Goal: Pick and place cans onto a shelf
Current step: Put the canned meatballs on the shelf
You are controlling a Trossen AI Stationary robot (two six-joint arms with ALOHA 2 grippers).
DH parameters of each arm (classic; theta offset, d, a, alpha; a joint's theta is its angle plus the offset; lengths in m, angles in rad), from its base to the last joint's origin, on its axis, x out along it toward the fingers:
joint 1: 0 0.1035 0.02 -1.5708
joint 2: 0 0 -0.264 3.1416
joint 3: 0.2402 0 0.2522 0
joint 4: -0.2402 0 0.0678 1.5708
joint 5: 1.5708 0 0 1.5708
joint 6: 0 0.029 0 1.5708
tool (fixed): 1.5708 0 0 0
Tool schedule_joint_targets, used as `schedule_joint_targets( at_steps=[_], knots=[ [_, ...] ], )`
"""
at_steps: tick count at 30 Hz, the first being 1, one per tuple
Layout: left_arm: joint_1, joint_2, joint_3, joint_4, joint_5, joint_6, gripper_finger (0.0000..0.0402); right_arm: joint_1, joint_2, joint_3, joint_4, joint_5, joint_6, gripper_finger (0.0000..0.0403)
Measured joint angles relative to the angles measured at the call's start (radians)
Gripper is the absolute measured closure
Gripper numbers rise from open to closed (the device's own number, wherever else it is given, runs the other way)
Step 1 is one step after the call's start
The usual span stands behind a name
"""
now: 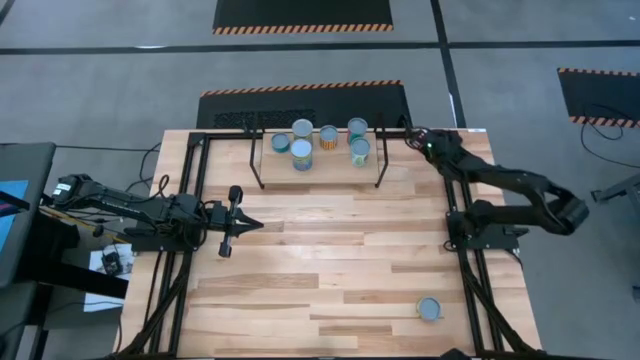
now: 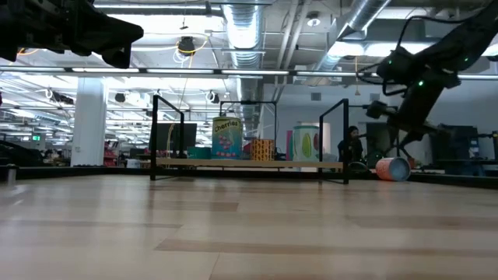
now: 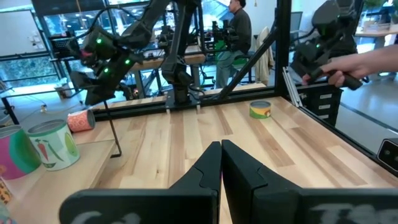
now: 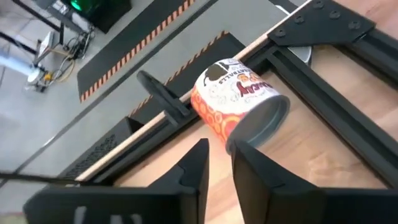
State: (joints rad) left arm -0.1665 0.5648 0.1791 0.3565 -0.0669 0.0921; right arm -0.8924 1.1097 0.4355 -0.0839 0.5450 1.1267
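Several cans (image 1: 302, 157) stand upright on the small wooden shelf (image 1: 320, 170) at the table's far middle; they also show in the low view (image 2: 226, 138). An orange-and-white can (image 4: 239, 102) lies on its side on the table by the far right corner, against the black frame rail (image 4: 323, 93); it shows in the low view (image 2: 393, 168) too. My right gripper (image 4: 221, 155) hangs just above and short of it, its fingers a narrow gap apart and empty. One more can (image 1: 430, 309) stands near the front right. My left gripper (image 1: 245, 222) is shut and empty at the middle left.
Black frame rails (image 1: 195, 200) run along both table sides and behind the shelf. Bare wood (image 1: 340, 250) lies between the shelf and the front can. A person's hand (image 3: 367, 62) shows beyond the table's front edge, and another person (image 3: 239, 25) farther back.
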Motion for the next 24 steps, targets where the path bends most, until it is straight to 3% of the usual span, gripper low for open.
schedule_joint_targets(
  at_steps=[10, 15, 24],
  knots=[
    [0.000, 0.000, 0.000, 0.000, 0.000, 0.000, 0.0400, -0.047, 0.167, 0.000, 0.157, 0.006, 0.091, 0.0271],
    [0.000, 0.000, 0.000, 0.000, 0.000, 0.000, 0.0400, -0.044, 0.193, 0.001, 0.174, 0.063, 0.120, 0.0274],
    [0.000, 0.000, 0.000, -0.001, 0.000, 0.000, 0.0400, -0.044, 0.245, 0.001, 0.223, 0.043, 0.224, 0.0285]
  ],
)
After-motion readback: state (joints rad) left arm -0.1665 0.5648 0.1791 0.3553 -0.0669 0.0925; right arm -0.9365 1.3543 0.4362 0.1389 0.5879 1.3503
